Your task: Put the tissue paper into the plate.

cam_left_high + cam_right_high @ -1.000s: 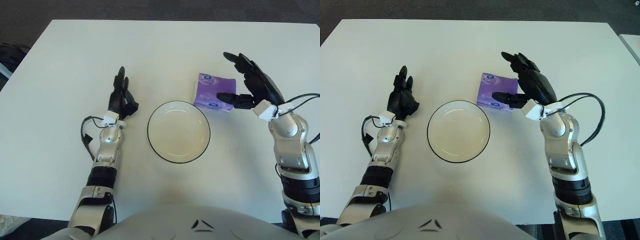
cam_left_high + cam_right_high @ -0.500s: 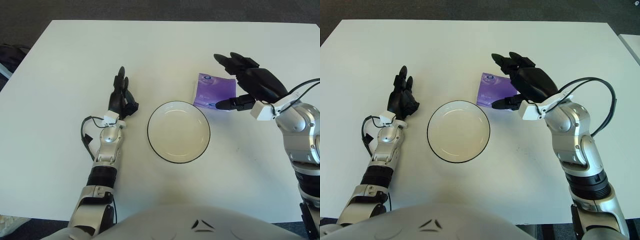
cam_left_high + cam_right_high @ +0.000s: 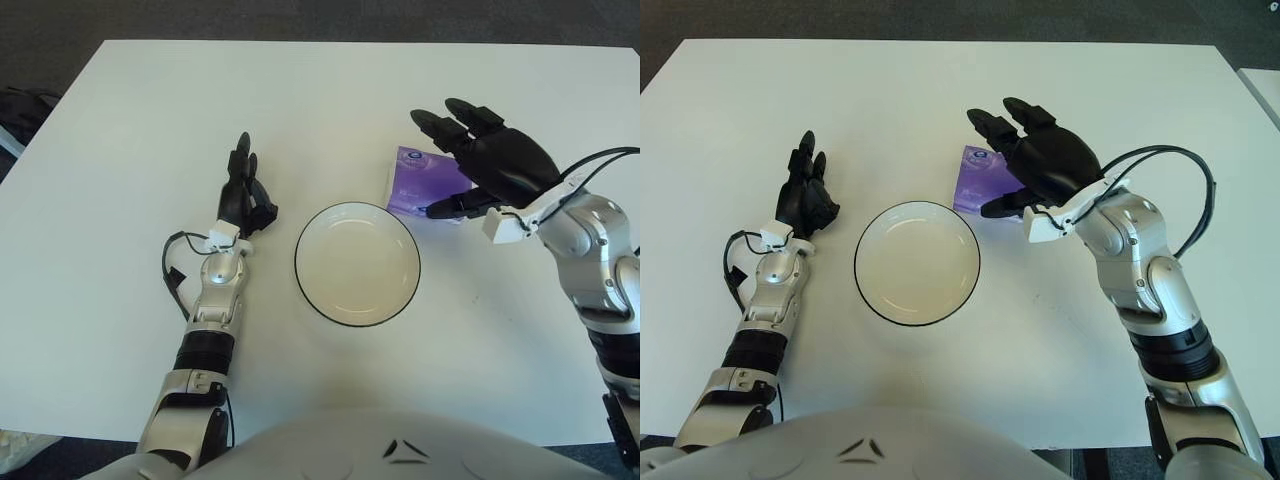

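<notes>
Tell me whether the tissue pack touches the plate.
Apart. In the left eye view a strip of white table shows between the purple tissue pack and the plate rim; the right hand is spread over the pack.

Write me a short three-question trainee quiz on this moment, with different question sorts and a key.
1. True or false: the tissue pack already lies inside the plate.
2. Which hand is over the tissue pack? A) the left hand B) the right hand C) both hands
3. Fill in: the plate stands on the table between the left hand and the ____.

Key
1. False. The purple pack lies on the table just past the plate's right rim, and the plate holds nothing.
2. B. The right hand shows over the pack with its fingers spread; no grasp is visible yet. The left hand shows left of the plate, holding nothing.
3. Tissue pack.
</notes>
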Action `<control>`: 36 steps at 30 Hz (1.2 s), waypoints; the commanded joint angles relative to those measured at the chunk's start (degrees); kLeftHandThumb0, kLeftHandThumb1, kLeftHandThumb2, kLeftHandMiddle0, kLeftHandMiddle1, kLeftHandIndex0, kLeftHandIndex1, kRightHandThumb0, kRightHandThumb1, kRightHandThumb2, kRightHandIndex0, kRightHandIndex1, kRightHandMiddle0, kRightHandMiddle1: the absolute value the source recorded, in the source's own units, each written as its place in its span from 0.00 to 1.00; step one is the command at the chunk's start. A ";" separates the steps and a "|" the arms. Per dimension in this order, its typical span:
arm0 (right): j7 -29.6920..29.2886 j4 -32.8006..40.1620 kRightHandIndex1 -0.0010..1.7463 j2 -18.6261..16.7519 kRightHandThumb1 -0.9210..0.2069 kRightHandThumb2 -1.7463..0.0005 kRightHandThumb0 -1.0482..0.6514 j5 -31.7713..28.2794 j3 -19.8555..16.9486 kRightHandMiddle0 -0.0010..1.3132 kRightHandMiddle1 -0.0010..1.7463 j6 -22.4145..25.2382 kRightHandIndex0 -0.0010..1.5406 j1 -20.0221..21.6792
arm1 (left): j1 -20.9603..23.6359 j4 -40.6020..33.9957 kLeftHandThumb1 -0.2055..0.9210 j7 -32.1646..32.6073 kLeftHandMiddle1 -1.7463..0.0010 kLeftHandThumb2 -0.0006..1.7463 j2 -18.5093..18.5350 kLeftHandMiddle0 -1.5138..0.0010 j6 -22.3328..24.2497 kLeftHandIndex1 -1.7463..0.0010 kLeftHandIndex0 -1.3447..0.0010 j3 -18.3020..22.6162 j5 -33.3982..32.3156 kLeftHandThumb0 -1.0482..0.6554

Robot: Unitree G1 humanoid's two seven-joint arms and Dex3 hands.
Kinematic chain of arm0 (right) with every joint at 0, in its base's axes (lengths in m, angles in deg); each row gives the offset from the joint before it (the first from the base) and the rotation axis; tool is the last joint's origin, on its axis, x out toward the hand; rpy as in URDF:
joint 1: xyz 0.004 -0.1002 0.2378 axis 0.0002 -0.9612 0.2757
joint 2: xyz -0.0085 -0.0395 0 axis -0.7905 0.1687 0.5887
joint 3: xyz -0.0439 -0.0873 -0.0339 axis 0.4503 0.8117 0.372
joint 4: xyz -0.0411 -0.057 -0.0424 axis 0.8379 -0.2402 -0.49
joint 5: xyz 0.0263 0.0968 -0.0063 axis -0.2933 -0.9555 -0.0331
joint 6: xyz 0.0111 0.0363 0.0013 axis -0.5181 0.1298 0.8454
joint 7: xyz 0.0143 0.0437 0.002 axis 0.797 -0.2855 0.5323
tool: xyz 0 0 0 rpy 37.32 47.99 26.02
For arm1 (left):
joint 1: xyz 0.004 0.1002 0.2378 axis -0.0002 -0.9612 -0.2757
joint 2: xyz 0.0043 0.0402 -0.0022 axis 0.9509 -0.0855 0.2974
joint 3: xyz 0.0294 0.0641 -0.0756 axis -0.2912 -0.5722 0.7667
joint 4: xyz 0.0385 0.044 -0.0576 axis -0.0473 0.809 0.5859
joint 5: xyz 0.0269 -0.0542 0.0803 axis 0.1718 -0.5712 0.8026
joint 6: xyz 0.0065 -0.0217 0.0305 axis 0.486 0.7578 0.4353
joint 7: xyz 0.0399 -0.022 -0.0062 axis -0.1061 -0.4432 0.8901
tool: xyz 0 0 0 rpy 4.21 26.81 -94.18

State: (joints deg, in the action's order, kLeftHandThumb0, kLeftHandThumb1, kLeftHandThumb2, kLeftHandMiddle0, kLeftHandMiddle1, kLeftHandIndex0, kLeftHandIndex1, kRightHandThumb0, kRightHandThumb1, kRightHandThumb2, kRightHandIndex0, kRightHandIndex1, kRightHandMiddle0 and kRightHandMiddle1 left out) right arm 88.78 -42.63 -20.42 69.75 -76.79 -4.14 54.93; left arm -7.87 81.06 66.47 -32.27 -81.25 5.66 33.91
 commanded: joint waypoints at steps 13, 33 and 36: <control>-2.08 -5.86 0.00 1.58 0.00 0.66 0.00 3.60 1.41 0.00 0.00 -6.31 0.00 3.30 | -4.24 3.52 1.00 0.25 1.00 0.64 -0.97 0.88 3.24 0.90 1.00 -0.70 0.67 0.09; -12.37 -21.19 0.00 -2.26 0.00 0.74 0.00 11.32 7.08 0.00 0.00 -5.39 0.00 8.14 | -3.99 3.50 1.00 0.22 1.00 0.65 -0.90 0.87 3.73 0.88 1.00 -0.55 0.78 0.09; -13.56 -22.88 0.00 -2.39 0.00 0.75 0.00 12.67 8.14 0.00 0.00 -4.96 0.00 8.03 | -3.96 3.56 1.00 0.37 1.00 0.64 -0.90 0.87 3.55 0.88 1.00 -0.50 0.85 0.09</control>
State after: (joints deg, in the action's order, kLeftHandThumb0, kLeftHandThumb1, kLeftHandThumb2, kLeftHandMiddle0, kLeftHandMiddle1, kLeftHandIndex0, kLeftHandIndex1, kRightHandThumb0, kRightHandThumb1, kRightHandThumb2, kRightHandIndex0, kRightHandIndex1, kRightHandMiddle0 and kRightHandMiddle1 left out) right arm 76.74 -63.96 -22.54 80.81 -69.73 -9.47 62.76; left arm -7.63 80.96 66.71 -32.51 -81.21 5.60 34.44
